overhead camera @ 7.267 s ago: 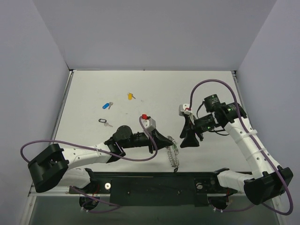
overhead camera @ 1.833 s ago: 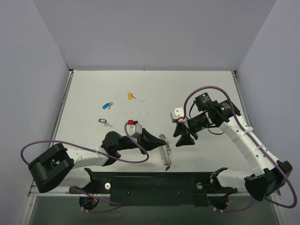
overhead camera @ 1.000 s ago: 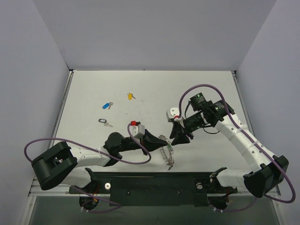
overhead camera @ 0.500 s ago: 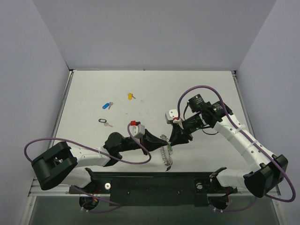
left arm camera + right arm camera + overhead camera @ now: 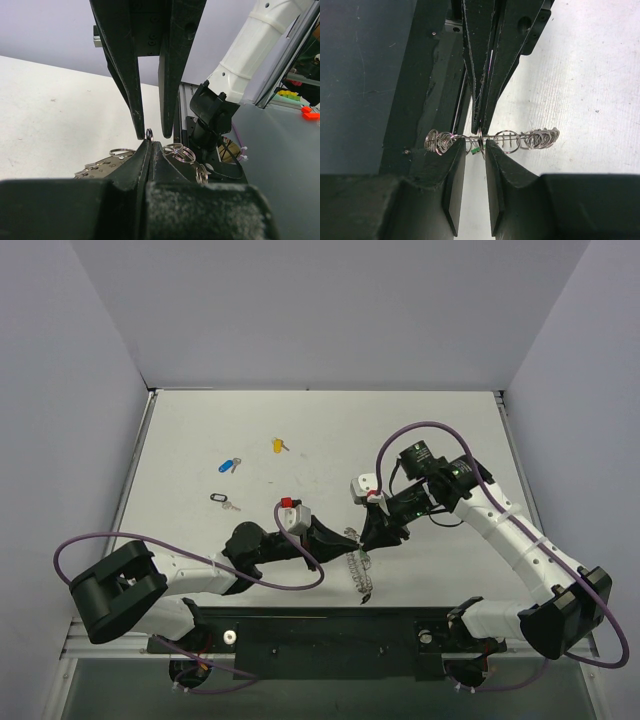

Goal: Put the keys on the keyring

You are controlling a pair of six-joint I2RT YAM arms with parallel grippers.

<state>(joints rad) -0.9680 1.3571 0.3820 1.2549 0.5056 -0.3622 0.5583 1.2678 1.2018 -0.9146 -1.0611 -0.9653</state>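
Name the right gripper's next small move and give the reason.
Probably close the right gripper on the small wire loop it straddles. The left gripper is shut on the keyring, steadying it, while the right one is open with that loop in its gap and a green bit beside it.

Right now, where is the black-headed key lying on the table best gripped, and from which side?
Probably by its black plastic head, from straight above: the black-headed key lies flat on the table, head to the left, thin silver blade to the right, so the head is the bulkier part to pinch.
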